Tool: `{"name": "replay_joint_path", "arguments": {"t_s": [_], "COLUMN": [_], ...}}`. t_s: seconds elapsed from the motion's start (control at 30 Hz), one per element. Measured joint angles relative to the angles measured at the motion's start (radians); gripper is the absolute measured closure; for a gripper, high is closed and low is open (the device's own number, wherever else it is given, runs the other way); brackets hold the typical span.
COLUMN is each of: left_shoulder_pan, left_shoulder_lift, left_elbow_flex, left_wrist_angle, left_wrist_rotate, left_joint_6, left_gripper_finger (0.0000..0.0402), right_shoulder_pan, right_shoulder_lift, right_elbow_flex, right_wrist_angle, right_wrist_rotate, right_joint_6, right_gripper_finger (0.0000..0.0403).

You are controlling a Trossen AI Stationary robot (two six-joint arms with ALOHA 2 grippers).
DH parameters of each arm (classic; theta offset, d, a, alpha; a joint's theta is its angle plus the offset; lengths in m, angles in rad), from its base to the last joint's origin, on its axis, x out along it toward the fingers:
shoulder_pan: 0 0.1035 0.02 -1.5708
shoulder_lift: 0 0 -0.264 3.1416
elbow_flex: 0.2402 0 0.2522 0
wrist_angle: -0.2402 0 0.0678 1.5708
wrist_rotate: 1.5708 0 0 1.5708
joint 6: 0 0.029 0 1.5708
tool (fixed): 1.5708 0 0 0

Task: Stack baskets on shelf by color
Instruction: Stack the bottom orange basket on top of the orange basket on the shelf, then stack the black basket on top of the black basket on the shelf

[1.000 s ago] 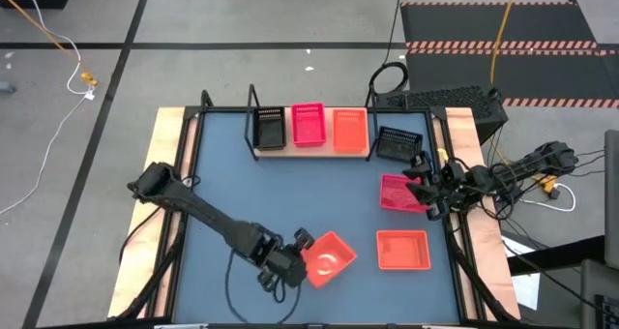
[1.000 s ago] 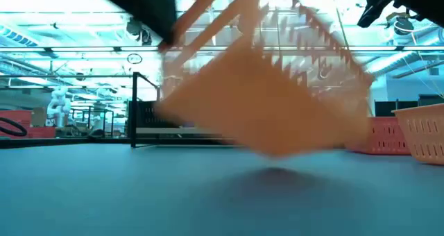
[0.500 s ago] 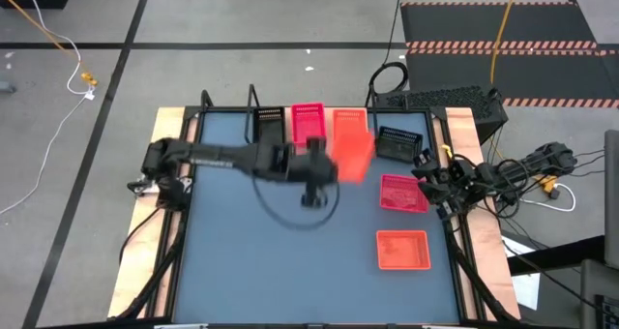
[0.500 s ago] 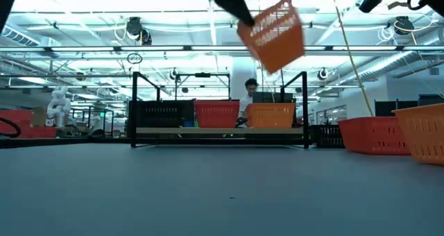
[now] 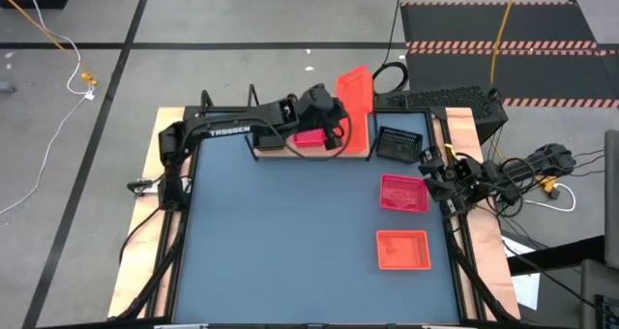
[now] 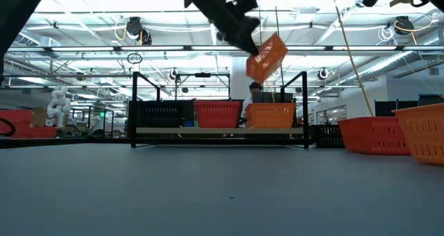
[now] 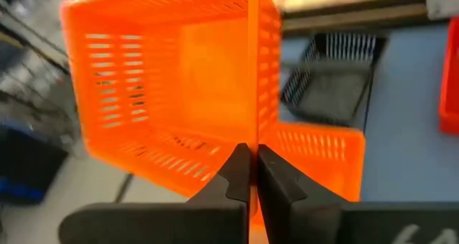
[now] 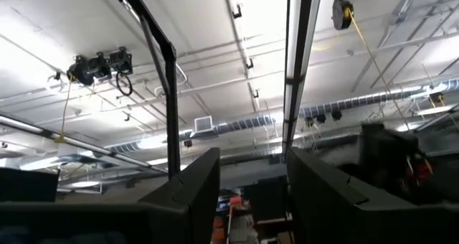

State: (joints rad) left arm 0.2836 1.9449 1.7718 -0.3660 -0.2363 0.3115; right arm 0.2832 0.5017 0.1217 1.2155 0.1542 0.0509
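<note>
overhead looking down, tabletop level, both showing shelf [image 5: 311,147]

The left pincer [image 7: 251,174] has carried the orange basket [image 5: 355,90] from table front to above the shelf [image 5: 360,152].

Slotted plastic basket [image 7: 179,93]; wooden shelf [image 5: 360,151], matt tabletop [image 5: 290,232].

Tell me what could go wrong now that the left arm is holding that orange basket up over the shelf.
The left gripper pinches only one thin wall of the orange basket, which hangs tilted, so it might slip or swing. Lowered tilted, it may catch instead of nesting in the orange basket on the shelf. It could also hit a shelf post.
</note>
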Motion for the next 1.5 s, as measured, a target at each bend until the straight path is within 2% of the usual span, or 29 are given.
{"name": "replay_joint_path", "arguments": {"t_s": [0.23,0.43,0.6,0.77,0.97,1.33,1.5], "left_shoulder_pan": [-0.038,-0.077,-0.089,-0.1,-0.103,-0.103,-0.103], "left_shoulder_lift": [0.034,0.067,0.105,0.123,0.125,0.124,0.081], "left_elbow_flex": [-0.001,-0.001,-0.001,-0.001,-0.001,-0.001,-0.002], "left_wrist_angle": [-0.057,-0.085,-0.1,-0.115,-0.134,-0.134,-0.111], "left_wrist_rotate": [-0.003,-0.154,-0.183,-0.183,-0.183,-0.183,-0.182], "left_joint_6": [-0.082,-0.098,-0.082,-0.072,-0.041,0.045,0.089], "left_gripper_finger": [0.0397,0.0383,0.0391,0.0394,0.0359,0.0315,0.0291], "right_shoulder_pan": [0.0,0.0,0.0,0.0,0.0,-0.001,-0.02], "right_shoulder_lift": [-0.041,-0.05,-0.049,-0.05,-0.05,-0.045,-0.002], "right_elbow_flex": [0.05,0.113,0.156,0.18,0.197,0.232,0.298], "right_wrist_angle": [-0.089,-0.188,-0.253,-0.284,-0.287,-0.315,-0.474], "right_wrist_rotate": [0.001,0.001,0.018,0.108,0.236,0.279,0.475], "right_joint_6": [-0.022,-0.045,-0.115,-0.214,-0.349,-0.529,-0.578], "right_gripper_finger": [0.0248,0.0248,0.0248,0.0248,0.0248,0.0248,0.0248]}}
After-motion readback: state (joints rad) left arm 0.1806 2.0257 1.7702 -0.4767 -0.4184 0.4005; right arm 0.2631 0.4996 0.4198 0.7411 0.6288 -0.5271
